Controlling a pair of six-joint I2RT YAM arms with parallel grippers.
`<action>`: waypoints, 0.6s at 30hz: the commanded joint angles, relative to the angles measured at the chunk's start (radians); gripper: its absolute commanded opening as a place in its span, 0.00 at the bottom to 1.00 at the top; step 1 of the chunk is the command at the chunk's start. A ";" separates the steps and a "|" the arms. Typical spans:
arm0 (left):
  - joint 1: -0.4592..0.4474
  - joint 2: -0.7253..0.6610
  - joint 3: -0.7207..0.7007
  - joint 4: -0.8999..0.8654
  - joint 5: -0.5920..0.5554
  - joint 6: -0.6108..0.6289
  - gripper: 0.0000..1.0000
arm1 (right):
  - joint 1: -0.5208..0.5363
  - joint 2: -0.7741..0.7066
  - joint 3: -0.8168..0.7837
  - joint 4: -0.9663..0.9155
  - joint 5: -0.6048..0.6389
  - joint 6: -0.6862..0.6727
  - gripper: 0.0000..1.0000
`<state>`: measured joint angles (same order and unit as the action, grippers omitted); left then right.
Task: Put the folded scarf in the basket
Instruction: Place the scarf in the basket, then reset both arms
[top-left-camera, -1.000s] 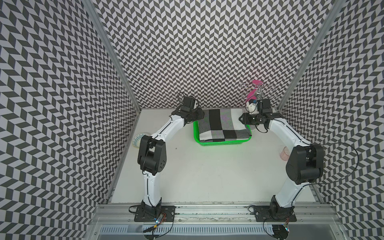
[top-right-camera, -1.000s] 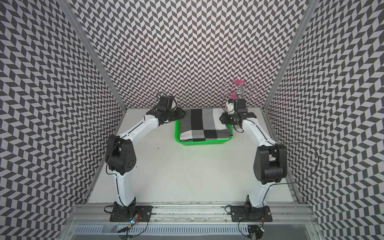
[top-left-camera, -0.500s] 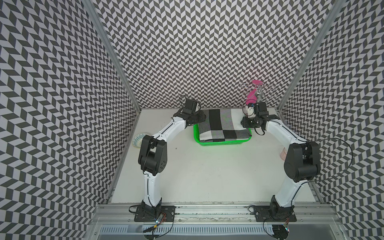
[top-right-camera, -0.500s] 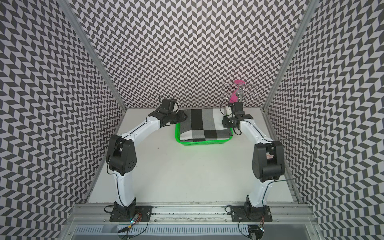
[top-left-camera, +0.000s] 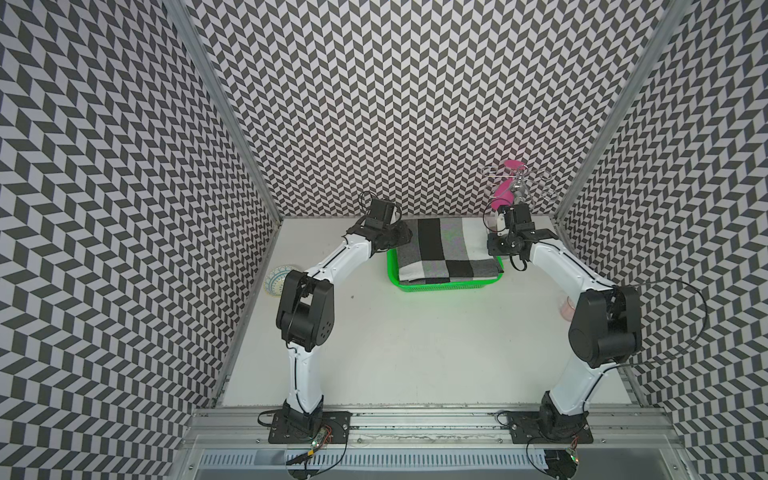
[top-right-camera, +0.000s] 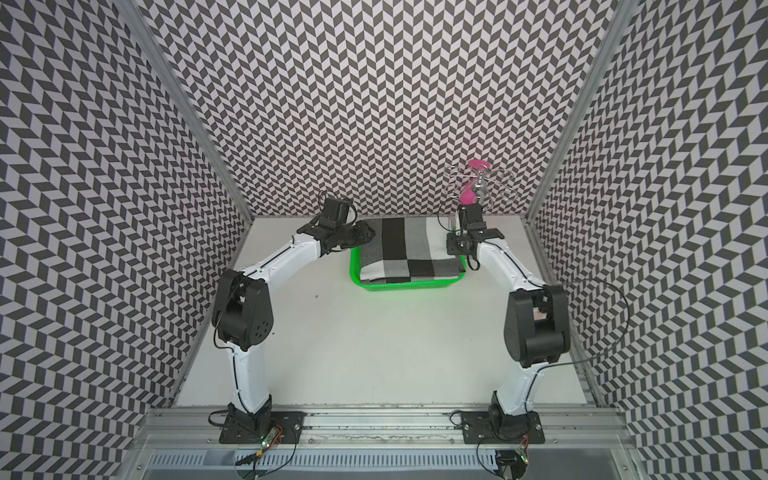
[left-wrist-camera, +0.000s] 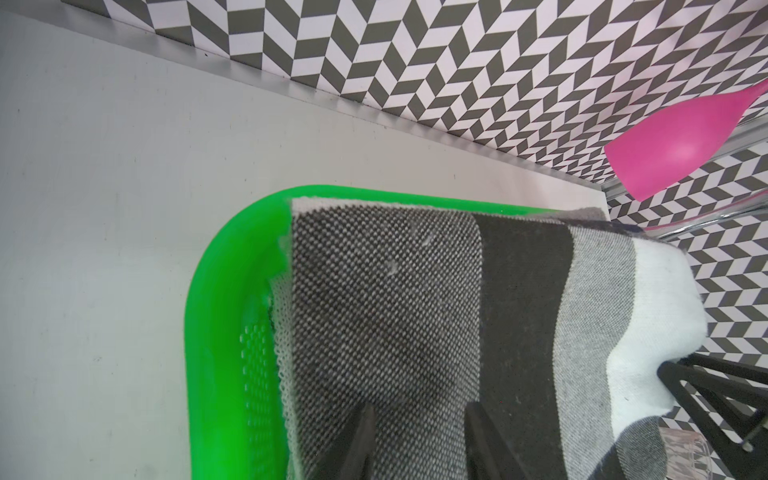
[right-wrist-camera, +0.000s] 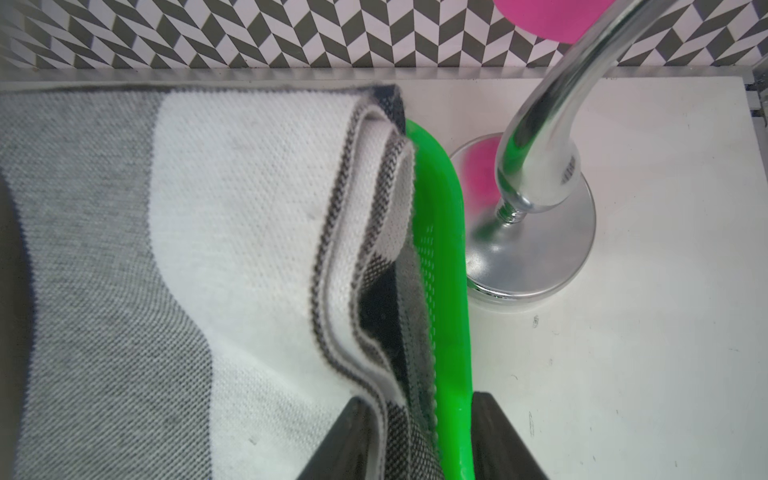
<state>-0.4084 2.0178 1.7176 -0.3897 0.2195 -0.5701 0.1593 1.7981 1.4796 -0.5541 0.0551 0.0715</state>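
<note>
- Two arms reach out to the basket (top-left-camera: 444, 286), one at each of its short ends. Their elbows are raised and their wrists pitch down over its rim.
- Folded scarf (top-left-camera: 446, 249), checked in grey, black and white, lies in the basket and fills it. Its far edge rides up at the basket's far rim. Whether it rests flat on the base cannot be told.
- Left gripper (left-wrist-camera: 417, 409): jaws spread, poised over the dark-grey knit at the basket's left end. The fabric between them looks flat, not gathered.
- Right gripper (right-wrist-camera: 419, 399): jaws spread, straddling the scarf's layered edge and the basket's right wall, with one finger outside the wall.
- Judgement: placement is all but done. The step in hand is release and withdrawal.
- Recommended: widen both jaws fully, then lift straight up from the basket so that no loop of knit snags and pulls the fold open.
- Caution: the outer right finger could drag the light basket. A chrome stand (right-wrist-camera: 536, 232) carrying a pink glass (left-wrist-camera: 685, 145) sits just beside the basket's right wall, so retreat away from it.
</note>
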 joint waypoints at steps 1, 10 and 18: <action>0.002 -0.053 0.009 0.011 0.005 0.008 0.39 | 0.011 -0.070 -0.022 0.008 0.037 -0.003 0.43; 0.035 -0.140 -0.047 -0.011 -0.014 0.057 0.40 | 0.030 -0.182 -0.110 0.017 0.001 -0.010 0.45; 0.108 -0.349 -0.287 0.044 -0.005 0.159 0.47 | 0.106 -0.324 -0.253 0.082 0.014 -0.004 0.60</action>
<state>-0.3225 1.7481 1.4933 -0.3744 0.2173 -0.4931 0.2466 1.5311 1.2636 -0.5369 0.0601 0.0666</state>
